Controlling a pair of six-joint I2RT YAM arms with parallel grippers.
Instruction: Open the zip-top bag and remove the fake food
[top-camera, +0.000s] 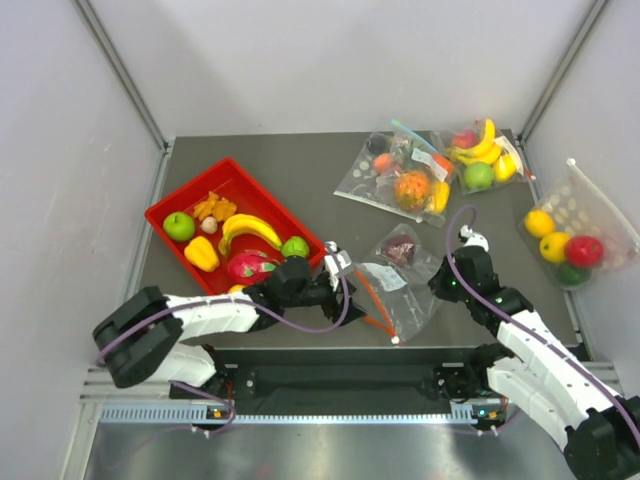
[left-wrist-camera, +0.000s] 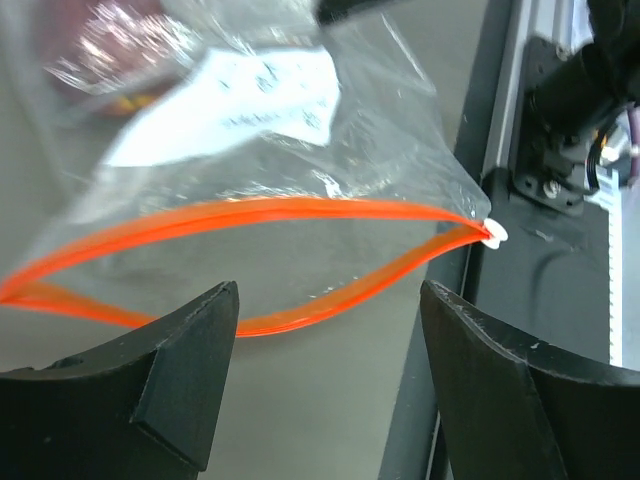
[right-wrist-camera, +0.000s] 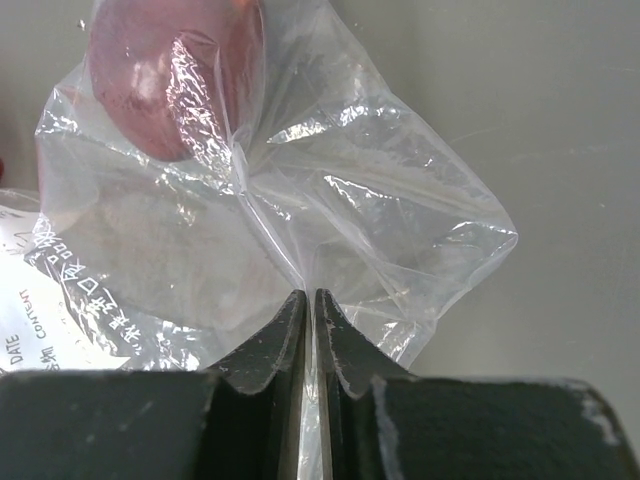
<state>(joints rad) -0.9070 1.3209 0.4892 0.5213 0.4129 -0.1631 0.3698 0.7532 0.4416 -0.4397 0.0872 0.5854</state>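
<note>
Top external view is showing the clear crinkly zip-top bag (top-camera: 410, 295) with its orange-red zip strip (top-camera: 372, 298) lying on the dark grey table (top-camera: 300, 170), close to the near edge and between the two arms. The right gripper (right-wrist-camera: 309, 295) is clamping the bag's closed right-hand end. In the right wrist view its black fingers (right-wrist-camera: 265, 350) are pressing together on a fold of the film, which I judge is anchoring the bag so it is not sliding while the other arm is working at the mouth. The left gripper (left-wrist-camera: 328, 290) is standing with its jaws well apart and nothing between them, facing the mouth from the left. In its own wrist view the zip strip is gaping in a long loop, so the bag is looking already opened and the jaws are seemingly lining up to reach in. Inside, only a dark purple toy fruit piece (top-camera: 400, 248) is showing, sitting at the far end beyond the small white label (top-camera: 385, 278) — the one item left to take out, as far as I can tell. The shallow red plastic tray (top-camera: 245, 195) at the left is holding two green toy apples (top-camera: 179, 226), orange segment pieces (top-camera: 215, 207), a yellow piece (top-camera: 201, 253) and a small beige one (top-camera: 209, 225) — plus a long yellow banana (top-camera: 250, 230) and a pink dragon fruit (top-camera: 248, 266). A clear bag with a pale blue zip (top-camera: 365, 180), a bag with bananas (top-camera: 485, 155) and a third bag of round fruits (top-camera: 590, 205) are lying at the far and right sides, the first two touching.
</note>
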